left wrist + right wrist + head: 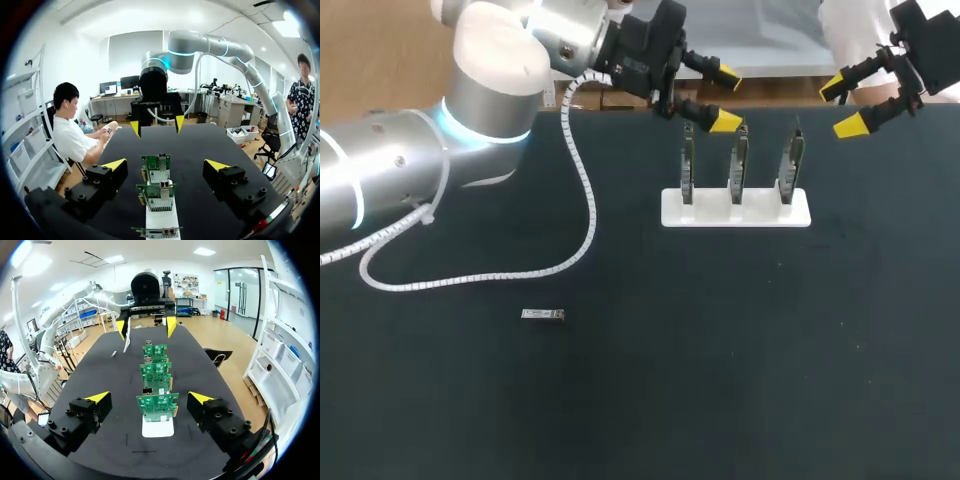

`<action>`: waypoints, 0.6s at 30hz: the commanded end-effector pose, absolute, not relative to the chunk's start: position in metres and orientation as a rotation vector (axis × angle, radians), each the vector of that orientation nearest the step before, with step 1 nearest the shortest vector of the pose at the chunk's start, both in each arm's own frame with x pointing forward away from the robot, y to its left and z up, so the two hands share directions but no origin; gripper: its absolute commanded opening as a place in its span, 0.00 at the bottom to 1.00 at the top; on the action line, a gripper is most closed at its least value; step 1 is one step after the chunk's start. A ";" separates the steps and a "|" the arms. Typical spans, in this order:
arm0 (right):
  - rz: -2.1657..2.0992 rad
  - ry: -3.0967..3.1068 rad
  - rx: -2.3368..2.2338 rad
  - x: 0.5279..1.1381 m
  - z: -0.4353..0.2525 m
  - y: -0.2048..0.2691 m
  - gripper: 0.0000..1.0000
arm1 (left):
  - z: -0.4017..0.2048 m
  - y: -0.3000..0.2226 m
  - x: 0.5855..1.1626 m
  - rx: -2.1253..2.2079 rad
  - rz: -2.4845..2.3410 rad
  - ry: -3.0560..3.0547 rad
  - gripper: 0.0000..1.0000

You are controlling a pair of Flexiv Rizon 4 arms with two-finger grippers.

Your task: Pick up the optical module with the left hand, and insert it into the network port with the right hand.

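Optical module [542, 315], small silvery oblong, lies flat; left fingers [724, 121] and right fingers [851, 125] spread, empty.

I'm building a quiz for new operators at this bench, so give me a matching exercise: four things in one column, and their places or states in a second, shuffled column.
Things
1. small silver optical module
2. white plastic stand holding three upright green circuit boards
3. left gripper
4. right gripper

Places
A. open, raised at the left end of the row of boards
B. on the black table, far side, between the two grippers
C. lying flat and alone on the table's near side
D. open, raised off the right end of the row

Pairs: 1-C, 2-B, 3-A, 4-D
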State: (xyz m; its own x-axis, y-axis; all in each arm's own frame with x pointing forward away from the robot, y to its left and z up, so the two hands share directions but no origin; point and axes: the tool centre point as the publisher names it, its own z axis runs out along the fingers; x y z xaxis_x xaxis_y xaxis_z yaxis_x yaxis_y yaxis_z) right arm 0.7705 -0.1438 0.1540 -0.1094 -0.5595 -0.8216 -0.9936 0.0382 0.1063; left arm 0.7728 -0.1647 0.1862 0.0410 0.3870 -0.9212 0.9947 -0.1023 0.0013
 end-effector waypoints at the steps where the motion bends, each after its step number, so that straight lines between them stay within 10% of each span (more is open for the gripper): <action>1: 0.941 1.731 -1.573 0.768 0.154 -0.144 1.00 | 0.200 -0.151 0.766 1.582 -1.007 1.410 1.00; 18: 0.941 1.731 -1.573 0.768 0.154 -0.144 1.00 | 0.272 -0.021 0.713 1.811 -0.232 1.781 1.00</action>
State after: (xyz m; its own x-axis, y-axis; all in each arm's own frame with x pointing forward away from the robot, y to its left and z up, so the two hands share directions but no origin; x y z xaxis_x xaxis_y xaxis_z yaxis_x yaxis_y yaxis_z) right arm 0.7704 -0.1438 0.1540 -0.1094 -0.5596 -0.8215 -0.9936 0.0384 0.1062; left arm 0.7630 -0.0592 0.2567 0.1796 0.6485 -0.7398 0.9796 -0.0488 0.1950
